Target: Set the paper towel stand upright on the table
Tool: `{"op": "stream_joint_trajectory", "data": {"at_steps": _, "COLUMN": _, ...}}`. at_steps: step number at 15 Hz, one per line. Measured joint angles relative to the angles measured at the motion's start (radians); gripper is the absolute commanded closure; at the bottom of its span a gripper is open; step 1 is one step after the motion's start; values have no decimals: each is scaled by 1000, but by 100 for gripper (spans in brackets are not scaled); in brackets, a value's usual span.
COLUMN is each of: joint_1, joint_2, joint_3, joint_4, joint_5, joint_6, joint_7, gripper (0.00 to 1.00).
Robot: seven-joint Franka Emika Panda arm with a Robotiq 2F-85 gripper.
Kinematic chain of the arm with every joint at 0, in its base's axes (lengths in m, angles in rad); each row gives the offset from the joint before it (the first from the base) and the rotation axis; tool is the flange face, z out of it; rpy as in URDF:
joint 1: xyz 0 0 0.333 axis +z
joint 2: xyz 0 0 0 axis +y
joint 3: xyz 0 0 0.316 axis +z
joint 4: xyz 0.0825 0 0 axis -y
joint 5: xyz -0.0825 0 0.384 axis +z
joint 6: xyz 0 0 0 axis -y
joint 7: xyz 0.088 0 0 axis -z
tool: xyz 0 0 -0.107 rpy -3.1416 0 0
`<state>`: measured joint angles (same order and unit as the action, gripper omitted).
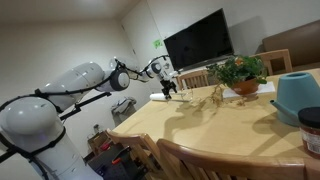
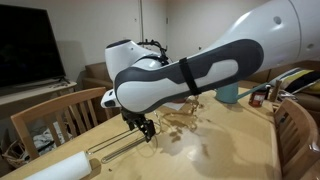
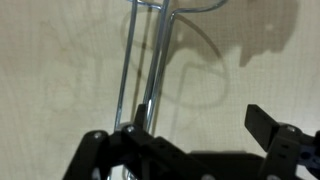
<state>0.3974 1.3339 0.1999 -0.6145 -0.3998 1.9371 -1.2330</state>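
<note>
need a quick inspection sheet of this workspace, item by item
surface: table, light wood, smooth top
job's things: paper towel stand lying on its side, not yet upright
clutter: potted plant, teal container, lidded jar, white oblong object
grippers: gripper open, low over the stand's rods, holding nothing
cables: black cable running along the arm
surroundings: television, wooden chair

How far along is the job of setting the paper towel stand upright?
Done: only the approach. The open end effector hangs over the post. In hand: nothing is gripped; the paper towel stand lies flat on the table. Left: close on it, tilt it upright, release.
</note>
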Motion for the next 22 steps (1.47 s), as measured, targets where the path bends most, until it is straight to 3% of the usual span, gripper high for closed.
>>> {"op": "stream_joint_trajectory", "data": {"at_steps": 10, "joint_1": -13, "joint_2": 6, "joint_3": 0, "joint_4": 3, "joint_5": 1, "joint_6": 0, "joint_7": 0, "gripper": 0}}
{"op": "stream_joint_trajectory", "data": {"at_steps": 16, "joint_1": 6, "joint_2": 32, "joint_3": -46, "joint_4": 54, "joint_5": 105, "joint_6": -73, "joint_7": -18, "gripper": 0}}
{"op": "stream_joint_trajectory", "data": {"at_steps": 22, "joint_1": 14, "joint_2": 56, "joint_3": -62, "joint_4": 101, "joint_5": 125, "joint_6": -115, "joint_7": -18, "gripper": 0}}
